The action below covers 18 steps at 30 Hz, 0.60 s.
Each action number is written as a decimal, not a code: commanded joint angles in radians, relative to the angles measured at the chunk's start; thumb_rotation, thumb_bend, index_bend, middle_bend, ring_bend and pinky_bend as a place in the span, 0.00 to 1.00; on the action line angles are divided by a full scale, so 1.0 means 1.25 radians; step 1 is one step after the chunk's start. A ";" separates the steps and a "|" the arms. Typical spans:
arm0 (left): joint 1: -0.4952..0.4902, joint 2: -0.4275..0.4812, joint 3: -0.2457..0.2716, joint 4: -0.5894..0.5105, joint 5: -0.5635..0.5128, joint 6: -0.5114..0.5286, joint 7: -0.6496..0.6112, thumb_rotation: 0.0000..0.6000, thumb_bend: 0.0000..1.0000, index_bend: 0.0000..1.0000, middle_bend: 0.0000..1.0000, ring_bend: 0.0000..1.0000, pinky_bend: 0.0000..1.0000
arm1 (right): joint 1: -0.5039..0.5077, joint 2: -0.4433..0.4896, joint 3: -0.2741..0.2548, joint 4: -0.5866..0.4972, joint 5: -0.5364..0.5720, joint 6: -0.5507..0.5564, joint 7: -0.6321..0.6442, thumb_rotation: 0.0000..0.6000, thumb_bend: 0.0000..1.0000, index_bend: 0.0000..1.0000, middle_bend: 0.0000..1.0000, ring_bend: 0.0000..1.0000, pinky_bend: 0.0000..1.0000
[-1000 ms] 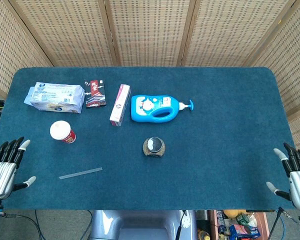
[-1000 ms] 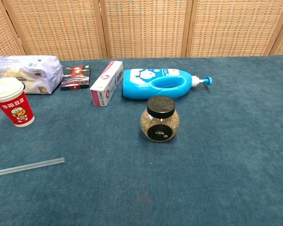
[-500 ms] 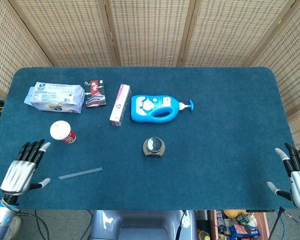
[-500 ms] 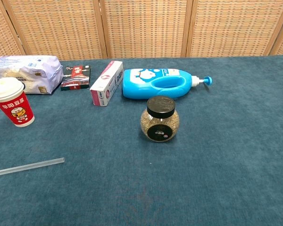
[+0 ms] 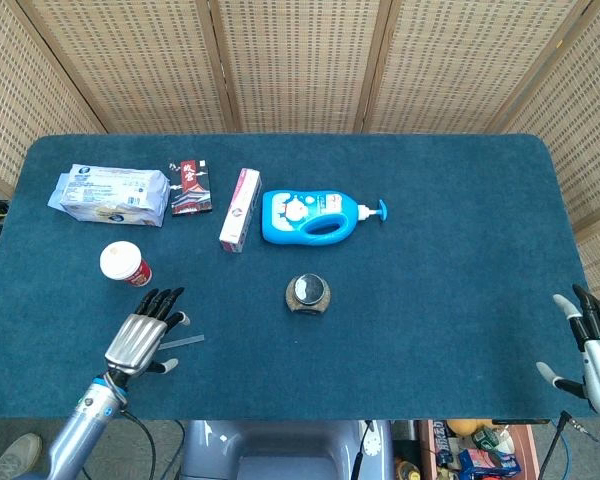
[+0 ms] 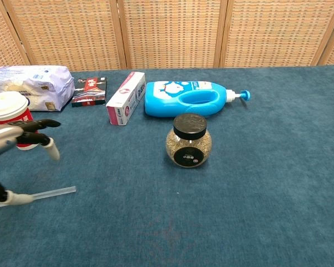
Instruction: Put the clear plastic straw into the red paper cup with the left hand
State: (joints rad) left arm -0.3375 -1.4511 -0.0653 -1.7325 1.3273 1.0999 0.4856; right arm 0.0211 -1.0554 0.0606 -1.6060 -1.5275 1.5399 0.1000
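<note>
The clear plastic straw (image 5: 185, 342) (image 6: 50, 193) lies flat on the blue cloth near the front left. My left hand (image 5: 140, 335) (image 6: 14, 136) hovers over the straw's left part with its fingers spread, holding nothing. The red paper cup (image 5: 126, 265) (image 6: 8, 111) with a white lid stands upright just beyond the hand; in the chest view the hand covers its lower half. My right hand (image 5: 598, 350) stays open at the table's front right corner, far from everything.
Along the back left lie a white packet (image 5: 110, 194), a small dark red box (image 5: 190, 187), a toothpaste box (image 5: 240, 208) and a blue bottle (image 5: 315, 216) on its side. A round jar (image 5: 307, 293) with a black lid stands mid-table.
My left hand has swung in from the table's left edge to the right and now sits over the straw's left end. The right hand barely shifted.
</note>
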 commanded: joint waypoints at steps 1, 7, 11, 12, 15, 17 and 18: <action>-0.021 -0.051 -0.018 0.002 -0.060 -0.006 0.046 1.00 0.25 0.36 0.00 0.00 0.00 | 0.001 0.000 0.000 0.002 0.001 -0.003 0.003 1.00 0.00 0.00 0.00 0.00 0.00; -0.026 -0.090 -0.022 0.011 -0.122 0.016 0.089 1.00 0.30 0.39 0.00 0.00 0.00 | 0.002 0.001 -0.001 0.003 0.002 -0.006 0.004 1.00 0.00 0.00 0.00 0.00 0.00; -0.035 -0.104 -0.025 0.016 -0.149 0.020 0.100 1.00 0.35 0.40 0.00 0.00 0.00 | 0.001 0.001 -0.002 0.002 0.003 -0.007 0.004 1.00 0.00 0.00 0.00 0.00 0.00; -0.037 -0.108 -0.024 0.018 -0.157 0.022 0.105 1.00 0.35 0.40 0.00 0.00 0.00 | 0.002 0.001 -0.001 0.002 0.004 -0.008 0.004 1.00 0.00 0.00 0.00 0.00 0.00; -0.041 -0.114 -0.023 0.023 -0.169 0.023 0.107 1.00 0.35 0.42 0.00 0.00 0.00 | 0.002 0.002 -0.002 0.002 0.004 -0.010 0.004 1.00 0.00 0.00 0.00 0.00 0.00; -0.044 -0.118 -0.021 0.027 -0.177 0.023 0.109 1.00 0.35 0.42 0.00 0.00 0.00 | 0.003 0.002 -0.002 0.001 0.005 -0.011 0.004 1.00 0.00 0.00 0.00 0.00 0.00; -0.045 -0.119 -0.021 0.029 -0.181 0.023 0.110 1.00 0.35 0.42 0.00 0.00 0.00 | 0.003 0.002 -0.002 0.001 0.005 -0.012 0.004 1.00 0.00 0.00 0.00 0.00 0.00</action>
State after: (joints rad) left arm -0.3922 -1.5980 -0.0924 -1.6985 1.1041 1.1282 0.6216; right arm 0.0244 -1.0530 0.0577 -1.6048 -1.5217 1.5252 0.1050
